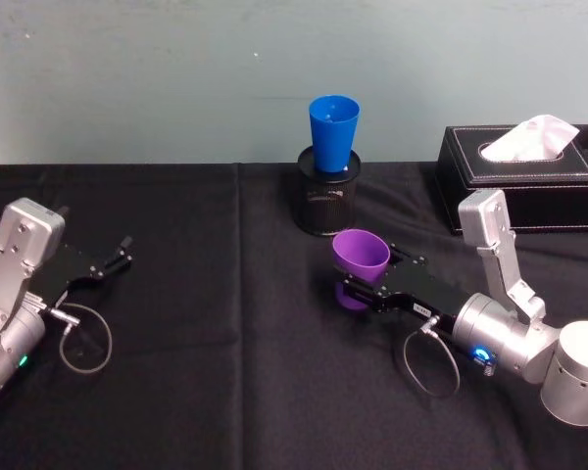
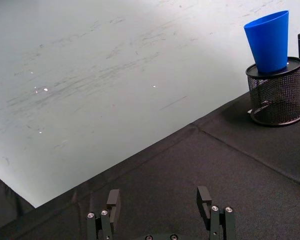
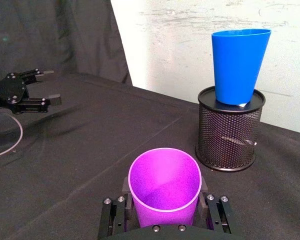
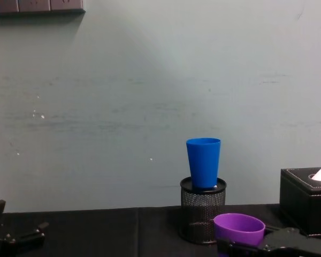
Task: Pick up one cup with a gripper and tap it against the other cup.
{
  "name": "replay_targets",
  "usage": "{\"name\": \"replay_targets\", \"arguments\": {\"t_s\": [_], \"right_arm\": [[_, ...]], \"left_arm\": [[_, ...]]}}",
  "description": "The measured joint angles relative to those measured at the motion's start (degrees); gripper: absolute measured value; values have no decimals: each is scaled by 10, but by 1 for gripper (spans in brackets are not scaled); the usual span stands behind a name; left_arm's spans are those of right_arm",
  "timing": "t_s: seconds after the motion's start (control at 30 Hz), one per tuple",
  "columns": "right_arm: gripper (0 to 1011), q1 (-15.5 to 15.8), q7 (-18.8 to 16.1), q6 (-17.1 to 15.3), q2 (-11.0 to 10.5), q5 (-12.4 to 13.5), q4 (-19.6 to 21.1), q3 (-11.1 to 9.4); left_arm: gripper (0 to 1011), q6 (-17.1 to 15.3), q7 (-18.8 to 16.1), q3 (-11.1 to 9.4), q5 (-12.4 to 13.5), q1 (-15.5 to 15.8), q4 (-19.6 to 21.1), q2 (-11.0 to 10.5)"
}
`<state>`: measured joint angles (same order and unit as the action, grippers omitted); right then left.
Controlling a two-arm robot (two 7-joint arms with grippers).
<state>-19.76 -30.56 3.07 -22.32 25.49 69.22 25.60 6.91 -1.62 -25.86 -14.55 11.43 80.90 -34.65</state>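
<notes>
Head view has the right gripper [image 1: 365, 291] with fingers clamped round the purple cup [image 1: 360, 257] low on the desk [image 1: 225, 323], so lifting it straight, then nudging gently sideways at the blue cup [image 1: 332, 131] perched on the mesh pen holder [image 1: 326, 201], looks wisest, while the left gripper [image 1: 118, 255] idles open.

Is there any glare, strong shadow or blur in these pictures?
Head view: even light, soft shadow beside the purple cup held by the right pincer. Left wrist view: pale wall bright, the open left pincer dark. Right wrist view: blue cup sharp, no glare. Chest view: dim along the bottom.
</notes>
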Motion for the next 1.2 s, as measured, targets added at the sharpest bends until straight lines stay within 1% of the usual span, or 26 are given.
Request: {"name": "replay_targets", "arguments": {"t_s": [0.33,0.9,0.97,1.03,1.07,1.13,1.17,1.2], "right_arm": [[724,-8,-5,21,17,-17,-35,-2],[728,-5,-12,20,22,-24,-40,-12],[802,-5,-12,18,23,-24,-40,-13],[828,-4,-12,17,24,-23,-39,-14],[879,-3,-13,16,24,-21,-38,-16],[919,-2,-13,15,24,-19,-37,-17],[965,-1,-13,14,24,-18,-35,-18],[978,0,-13,14,24,-16,-33,-19]], "left_arm": [[1000,0,0,0,0,0,0,0],[1000,0,0,0,0,0,0,0],[1000,0,0,0,0,0,0,0],[1000,0,0,0,0,0,0,0],[1000,0,0,0,0,0,0,0],[1000,0,0,0,0,0,0,0],[1000,0,0,0,0,0,0,0],[1000,0,0,0,0,0,0,0]]}}
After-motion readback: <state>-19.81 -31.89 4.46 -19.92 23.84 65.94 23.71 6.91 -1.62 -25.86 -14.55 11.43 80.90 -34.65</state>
